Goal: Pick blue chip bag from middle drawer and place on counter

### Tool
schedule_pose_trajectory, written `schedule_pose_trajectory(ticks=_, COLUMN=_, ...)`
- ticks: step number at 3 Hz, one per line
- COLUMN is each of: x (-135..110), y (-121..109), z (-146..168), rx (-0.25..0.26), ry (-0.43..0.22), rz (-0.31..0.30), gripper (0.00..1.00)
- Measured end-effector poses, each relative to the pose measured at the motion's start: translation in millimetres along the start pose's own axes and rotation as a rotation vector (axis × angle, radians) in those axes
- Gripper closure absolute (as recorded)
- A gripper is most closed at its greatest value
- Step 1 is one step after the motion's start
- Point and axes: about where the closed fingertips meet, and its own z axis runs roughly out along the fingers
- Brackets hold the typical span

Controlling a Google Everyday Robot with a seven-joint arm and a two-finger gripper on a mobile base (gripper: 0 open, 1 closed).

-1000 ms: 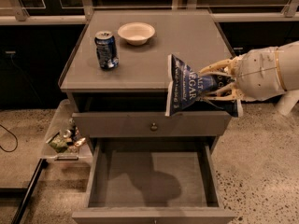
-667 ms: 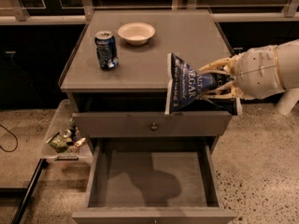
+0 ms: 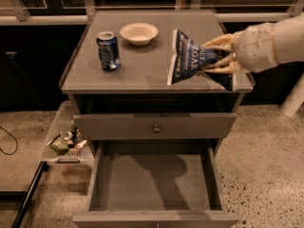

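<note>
The blue chip bag (image 3: pixel 189 57) is dark blue foil with white lettering, held tilted just above the right part of the counter (image 3: pixel 142 63). My gripper (image 3: pixel 219 56) comes in from the right on a white arm, and its pale fingers (image 3: pixel 218 42) are shut on the bag's right end. The middle drawer (image 3: pixel 154 183) is pulled open at the bottom of the view and its grey floor holds nothing.
A blue and silver soda can (image 3: pixel 109 50) stands on the counter's left half. A white bowl (image 3: pixel 138 33) sits at the back middle. A closed drawer front with a round knob (image 3: pixel 156 128) is above the open drawer. A clear bin of clutter (image 3: pixel 66 140) stands at the left on the floor.
My gripper has lifted the chip bag from in front of the cabinet's top edge up and over the right side of the counter.
</note>
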Motion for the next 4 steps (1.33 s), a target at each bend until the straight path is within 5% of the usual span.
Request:
schedule_pose_trajectory(ticks=2, x=63, y=-46, z=35, rx=0.006, ry=0.018, rz=0.140, gripper=1.00)
schedule_pose_trajectory(ticks=4, x=109, y=-64, z=75, rx=0.009, ry=0.095, rz=0.274, gripper=1.00)
